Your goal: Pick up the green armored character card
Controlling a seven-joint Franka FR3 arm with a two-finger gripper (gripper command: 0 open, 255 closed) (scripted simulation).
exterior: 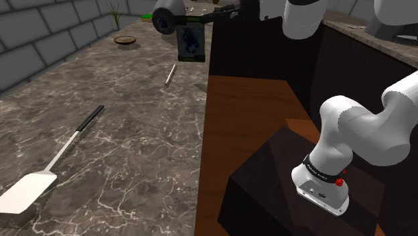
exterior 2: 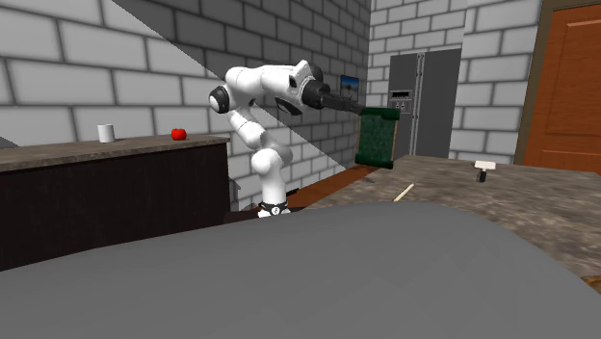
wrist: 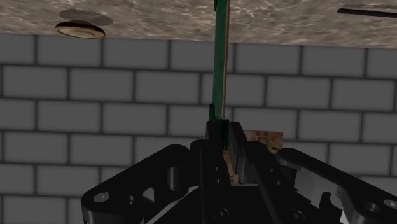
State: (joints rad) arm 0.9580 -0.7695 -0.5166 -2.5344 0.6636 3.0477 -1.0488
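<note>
The green card [exterior: 189, 41] with a dark armored figure on its face hangs upright above the marble counter [exterior: 114, 154], clear of the surface. My black gripper [exterior: 194, 20] is shut on the card's top edge. In the second exterior view the card [exterior 2: 377, 139] shows its plain green back, hanging from the gripper [exterior 2: 364, 109] at the end of the outstretched arm. In the wrist view the card [wrist: 219, 70] appears edge-on as a thin green strip, clasped between the two black fingers [wrist: 232, 143].
A spatula [exterior: 47, 171] with a black handle lies on the counter near the front. A thin pale stick [exterior: 170, 74] lies below the card. A round brown dish [exterior: 125, 40] sits farther back. A dark cabinet [exterior: 268, 67] borders the counter beside the stand.
</note>
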